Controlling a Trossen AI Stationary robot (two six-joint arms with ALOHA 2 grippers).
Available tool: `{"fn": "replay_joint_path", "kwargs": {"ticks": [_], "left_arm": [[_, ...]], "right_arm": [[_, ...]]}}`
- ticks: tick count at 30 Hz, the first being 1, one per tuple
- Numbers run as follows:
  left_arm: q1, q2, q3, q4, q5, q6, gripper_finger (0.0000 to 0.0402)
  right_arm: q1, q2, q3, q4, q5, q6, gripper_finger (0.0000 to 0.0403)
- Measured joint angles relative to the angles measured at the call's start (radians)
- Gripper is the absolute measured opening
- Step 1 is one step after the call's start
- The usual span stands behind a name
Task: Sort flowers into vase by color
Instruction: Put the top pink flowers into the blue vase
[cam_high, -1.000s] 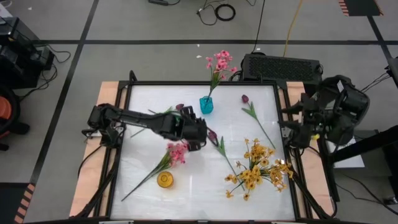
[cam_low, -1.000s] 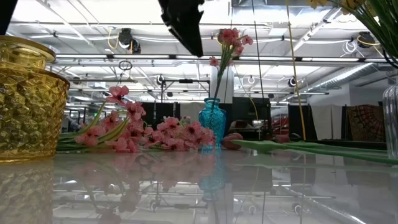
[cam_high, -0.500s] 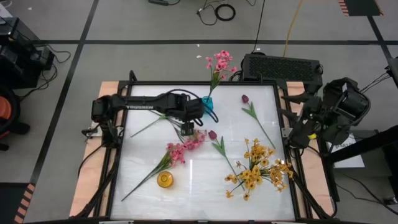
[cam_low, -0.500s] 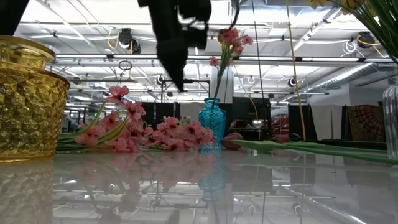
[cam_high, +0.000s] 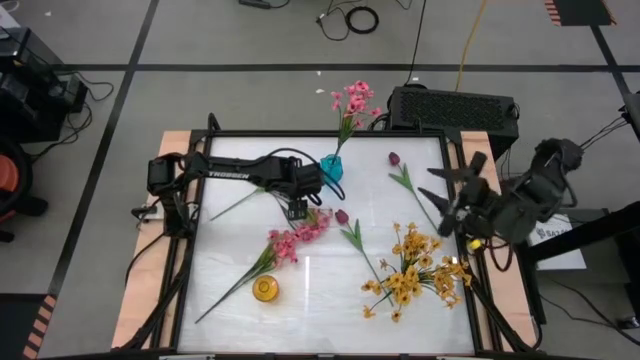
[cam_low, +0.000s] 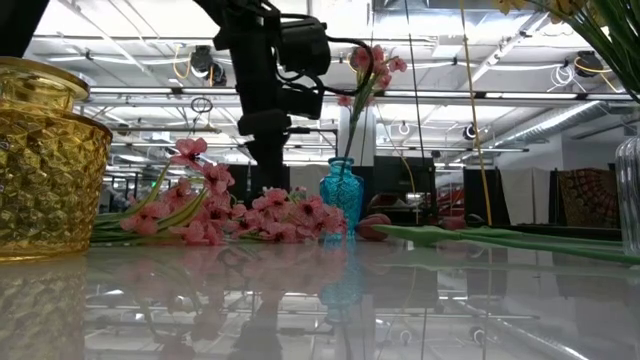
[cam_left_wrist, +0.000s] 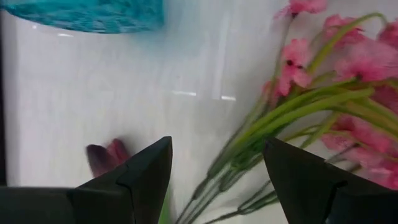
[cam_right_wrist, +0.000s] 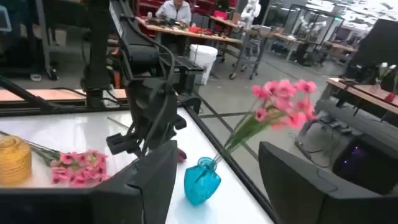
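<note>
Above the pink spray (cam_high: 300, 232) on the worktop (cam_high: 320, 290), the left gripper (cam_high: 296, 209) has been lowered, jaws apart, for pickup, while the right gripper (cam_high: 447, 199), jaws apart, has been swung inward.

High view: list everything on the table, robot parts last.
Blue vase: one, far edge, holding a pink spray.
Yellow vase: one, near edge, empty.
Loose pink sprays: a bunch, lying at centre.
Yellow sprays: a bunch, standing in a clear vase near right.
Maroon tulips: three, one far right, one centre, one partly under the left arm.
Left gripper: jaws open, above the loose pink sprays.
Right gripper: jaws open, over the table's right edge.
</note>
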Motion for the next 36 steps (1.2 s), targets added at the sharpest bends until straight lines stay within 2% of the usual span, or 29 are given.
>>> {"fn": "replay_joint_path", "kwargs": {"ticks": [4,7,12,16,20,25,36], "left_arm": [[-0.002,0.000,0.000,-0.017,0.038,0.002,0.0258],[-0.001,0.000,-0.007,-0.022,0.030,0.035,0.0258],[-0.002,0.000,-0.032,-0.040,-0.056,0.055,0.0258],[-0.007,0.000,-0.052,-0.045,-0.032,0.033,0.0258],[-0.018,0.000,-0.072,-0.026,-0.025,0.075,0.0258],[-0.024,0.000,-0.142,0.096,0.003,0.184,0.0258],[-0.019,0.022,-0.176,0.150,0.045,0.203,0.0257]], "right_arm": [[-0.159,0.032,0.000,0.239,-0.239,-0.281,0.0217],[-0.285,0.032,0.000,0.314,-0.408,-0.393,0.0217],[-0.456,0.035,-0.017,0.251,-0.603,-0.373,0.0217],[-0.508,0.036,-0.091,0.304,-0.709,-0.361,0.0217],[-0.512,0.036,-0.164,0.382,-0.773,-0.346,0.0217],[-0.512,0.036,-0.237,0.446,-0.812,-0.325,0.0217],[-0.512,0.036,-0.267,0.462,-0.836,-0.309,0.0217]]}}
